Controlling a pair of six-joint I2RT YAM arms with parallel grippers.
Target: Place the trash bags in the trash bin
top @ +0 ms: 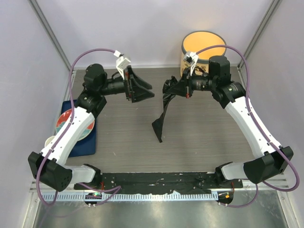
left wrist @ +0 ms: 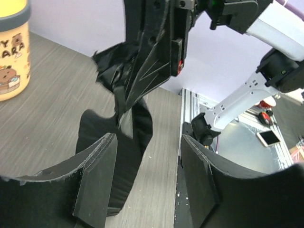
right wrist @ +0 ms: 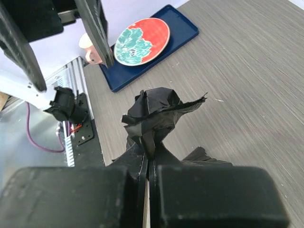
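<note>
Middle: the trash bag (top: 162, 116) hangs from the closed right hand (top: 175, 89) down toward the desk (top: 209, 142), a black curtain across the centre.
Between hands: only a narrow gap separates the spread left hand (top: 148, 91) from the bag.
Back right: the trash bin (top: 203, 45) stands open-topped just behind the right hand.
Left edge: a blue tray (top: 90, 145) with a plate (top: 62, 122), and a cup (top: 49, 141), lie partly under the left arm.
Near centre and right: bare desk, free to pass.
</note>
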